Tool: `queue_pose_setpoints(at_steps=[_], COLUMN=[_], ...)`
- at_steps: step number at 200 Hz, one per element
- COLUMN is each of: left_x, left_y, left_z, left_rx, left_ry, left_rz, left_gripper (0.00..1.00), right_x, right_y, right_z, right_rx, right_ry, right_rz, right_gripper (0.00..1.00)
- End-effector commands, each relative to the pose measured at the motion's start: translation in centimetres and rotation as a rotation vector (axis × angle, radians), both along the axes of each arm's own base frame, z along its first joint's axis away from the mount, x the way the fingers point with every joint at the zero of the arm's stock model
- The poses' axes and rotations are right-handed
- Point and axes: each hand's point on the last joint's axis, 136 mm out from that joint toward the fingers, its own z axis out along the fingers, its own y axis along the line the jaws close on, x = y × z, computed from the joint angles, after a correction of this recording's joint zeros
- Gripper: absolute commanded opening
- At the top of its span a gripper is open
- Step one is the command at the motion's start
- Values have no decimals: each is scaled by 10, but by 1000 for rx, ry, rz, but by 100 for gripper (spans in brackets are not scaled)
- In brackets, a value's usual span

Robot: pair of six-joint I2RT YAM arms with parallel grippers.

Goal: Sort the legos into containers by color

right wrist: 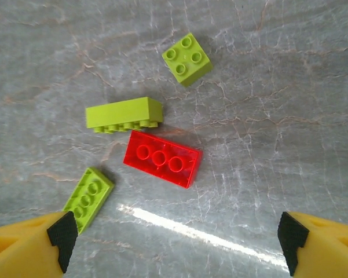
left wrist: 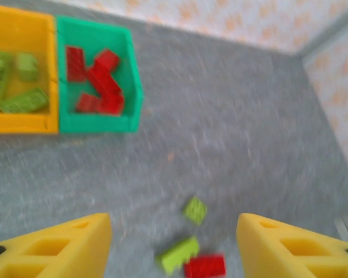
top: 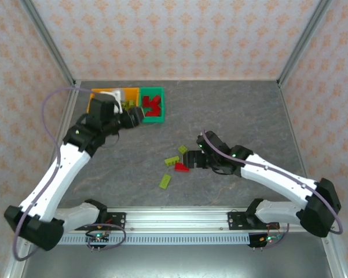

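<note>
Legos (top: 182,167) lie loose on the surface (top: 249,110) in the top view, beside the right gripper (top: 189,158); the left gripper (top: 136,117) hangs by the green bin (top: 152,90). Left wrist: gripper wide open, empty, red bricks (left wrist: 98,87) binned. Right wrist: gripper wide open, empty, above one red brick (right wrist: 162,158), three lime bricks (right wrist: 124,114).
</note>
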Motion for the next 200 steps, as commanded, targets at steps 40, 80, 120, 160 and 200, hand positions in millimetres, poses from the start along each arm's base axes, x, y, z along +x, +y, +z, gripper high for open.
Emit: queue_pose_setpoints(at_steps=[40, 80, 120, 160, 200], left_x=[-87, -88, -86, -86, -86], left_y=[0, 25, 41, 47, 51], left_z=[-62, -63, -61, -59, -59], left_rx=[277, 356, 386, 388, 396], left_ry=[69, 41, 16, -10, -11], left_rz=[-292, -217, -147, -119, -105], left_gripper=[75, 94, 99, 100, 100], right_x=[58, 96, 105, 101, 88], right_y=[25, 29, 31, 30, 28], right_z=[-30, -55, -83, -88, -93], right_rx=[-133, -130, -161, -215, -242], right_ry=[-93, -7, 97, 104, 114], right_rz=[-13, -186, -366, -453, -552], right_gripper=[92, 91, 82, 72, 56])
